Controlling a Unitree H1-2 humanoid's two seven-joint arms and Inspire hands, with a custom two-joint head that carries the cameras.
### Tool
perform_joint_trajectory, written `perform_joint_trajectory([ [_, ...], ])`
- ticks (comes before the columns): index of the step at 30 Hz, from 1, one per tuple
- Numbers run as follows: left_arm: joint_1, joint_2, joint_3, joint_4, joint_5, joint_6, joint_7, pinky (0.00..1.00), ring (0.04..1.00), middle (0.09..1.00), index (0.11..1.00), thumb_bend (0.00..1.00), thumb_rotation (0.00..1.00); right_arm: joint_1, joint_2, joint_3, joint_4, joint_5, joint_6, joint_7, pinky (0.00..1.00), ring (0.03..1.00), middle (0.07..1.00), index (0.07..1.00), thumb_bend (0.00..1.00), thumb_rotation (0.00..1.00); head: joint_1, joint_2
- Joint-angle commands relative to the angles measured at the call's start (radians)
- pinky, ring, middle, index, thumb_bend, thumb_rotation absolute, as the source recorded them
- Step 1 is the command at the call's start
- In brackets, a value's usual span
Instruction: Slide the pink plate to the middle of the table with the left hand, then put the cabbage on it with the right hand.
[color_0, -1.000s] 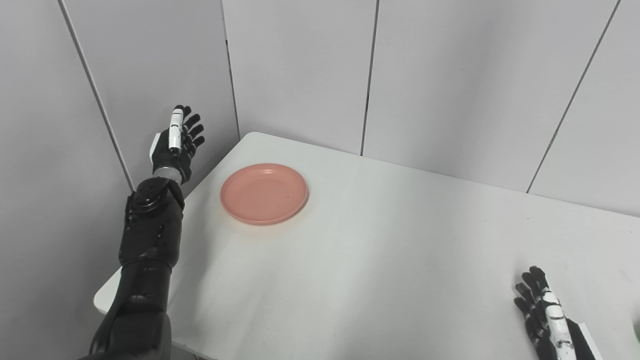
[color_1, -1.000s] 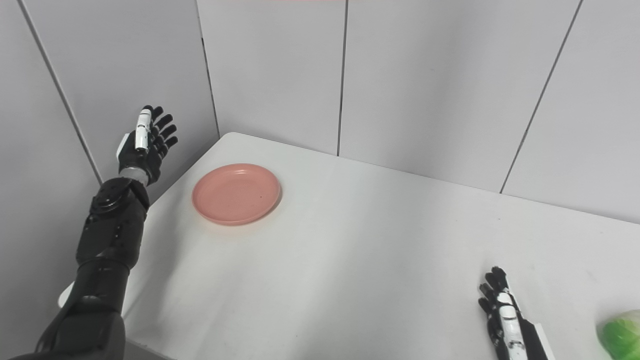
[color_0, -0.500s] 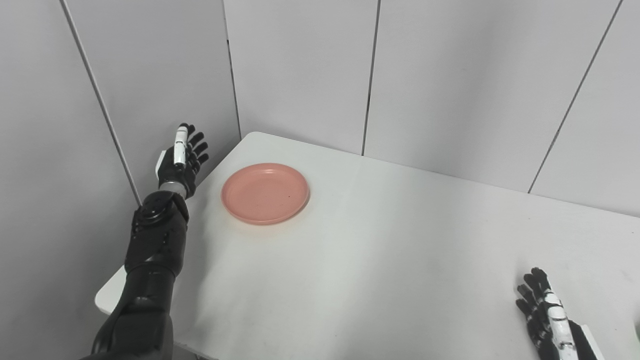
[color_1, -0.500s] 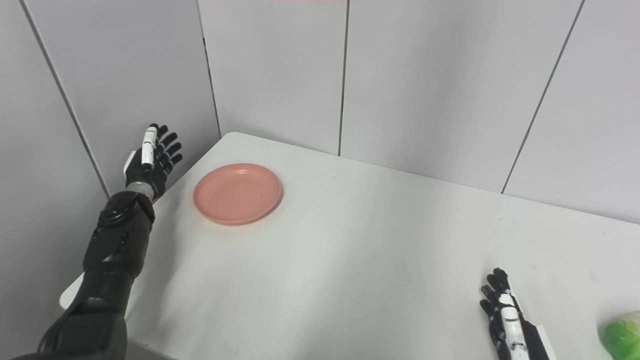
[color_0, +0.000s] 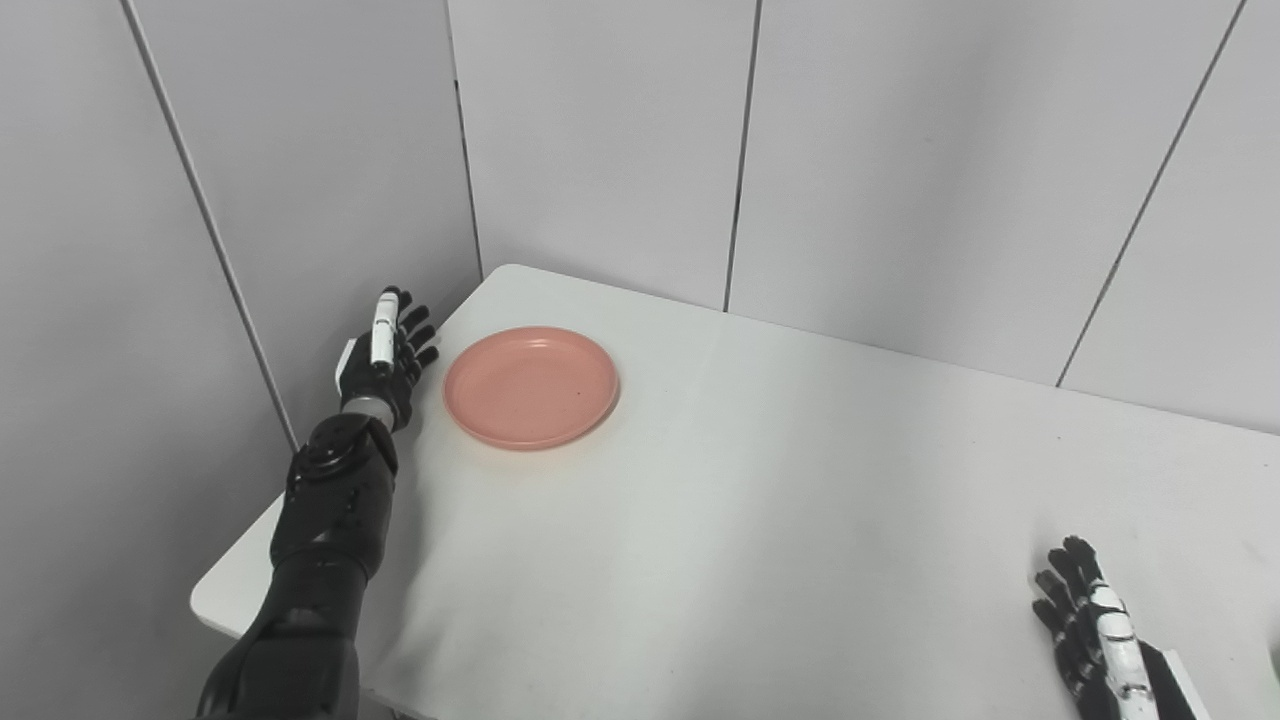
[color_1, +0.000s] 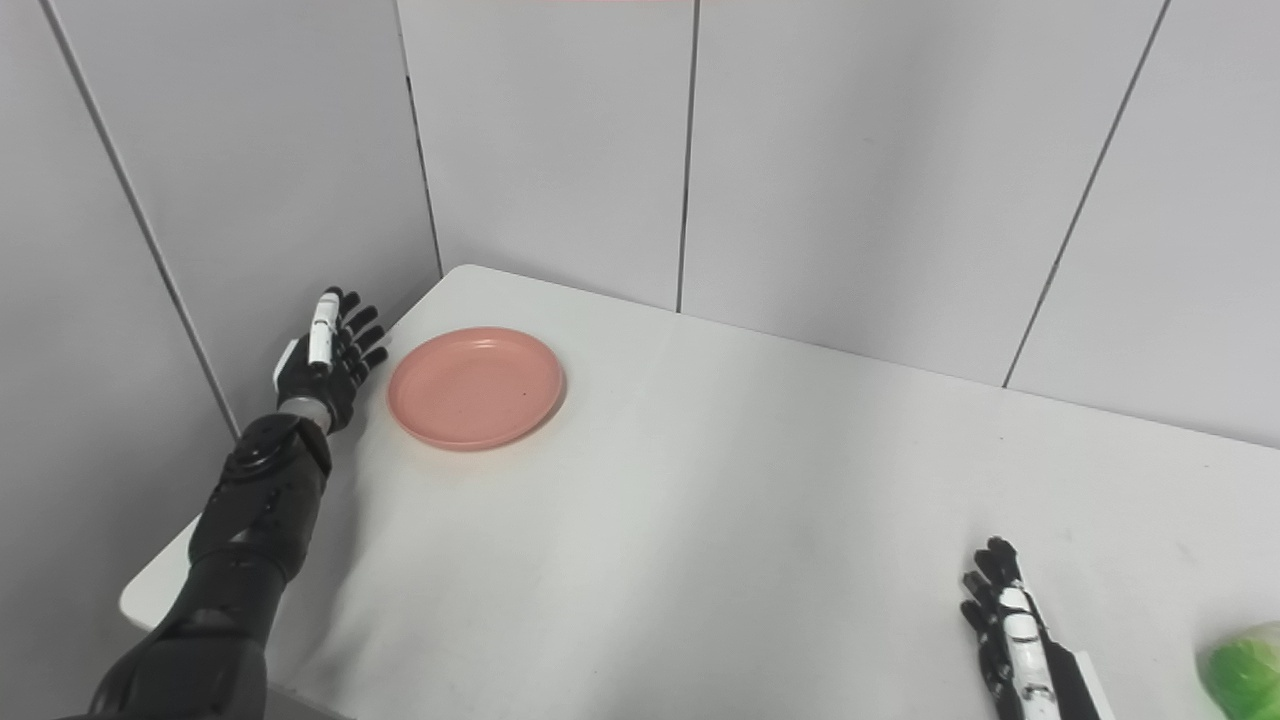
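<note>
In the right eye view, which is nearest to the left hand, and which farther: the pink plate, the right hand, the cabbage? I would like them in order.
From the left hand, at the table's far-left edge:
1. Pink plate, just to its right, far-left part of the table.
2. Right hand, near edge, right side.
3. Cabbage, bottom-right corner, beyond the right hand.

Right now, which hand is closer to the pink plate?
Left. The left hand sits just beside the pink plate, not touching; the right hand rests far across the table.
</note>
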Motion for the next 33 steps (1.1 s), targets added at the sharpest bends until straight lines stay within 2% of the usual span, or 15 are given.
perform_joint_trajectory([
  [1, -0.036, 0.023, -0.007, 0.006, 0.002, -0.041, -0.014, 0.93, 0.927, 0.922, 0.919, 0.34, 1.00, 0.006, -0.007, -0.004, -0.015, -0.002, 0.023, -0.002, 1.00, 1.000, 1.000, 1.000, 0.07, 1.00, -0.002, 0.001],
  [12, -0.047, 0.007, -0.039, 0.116, 0.013, -0.081, -0.006, 0.95, 0.925, 0.918, 0.914, 0.34, 1.00, 0.007, -0.006, -0.001, -0.020, -0.011, 0.020, -0.006, 1.00, 1.000, 1.000, 1.000, 0.07, 1.00, -0.009, 0.007],
  [15, -0.050, 0.001, -0.043, 0.139, 0.007, -0.089, -0.012, 0.91, 0.915, 0.911, 0.911, 0.33, 1.00, 0.007, -0.005, 0.000, -0.021, -0.015, 0.024, -0.008, 1.00, 1.000, 1.000, 1.000, 0.07, 1.00, -0.011, 0.008],
  [20, -0.044, -0.018, -0.082, 0.162, 0.019, -0.111, -0.035, 0.89, 0.894, 0.892, 0.890, 0.34, 1.00, 0.008, -0.003, 0.000, -0.019, -0.017, 0.023, -0.013, 1.00, 1.000, 1.000, 1.000, 0.08, 1.00, -0.018, 0.007],
  [24, -0.034, -0.042, -0.108, 0.151, 0.010, -0.106, -0.059, 0.89, 0.895, 0.892, 0.892, 0.34, 1.00, 0.007, -0.004, 0.002, -0.019, -0.017, 0.027, -0.010, 1.00, 1.000, 1.000, 1.000, 0.08, 1.00, -0.019, 0.007],
  [33, 0.004, -0.110, -0.147, 0.043, 0.000, -0.052, -0.078, 0.90, 0.901, 0.896, 0.887, 0.35, 1.00, 0.006, -0.004, 0.002, -0.010, -0.017, 0.020, -0.007, 1.00, 1.000, 1.000, 1.000, 0.10, 1.00, -0.031, 0.015],
])
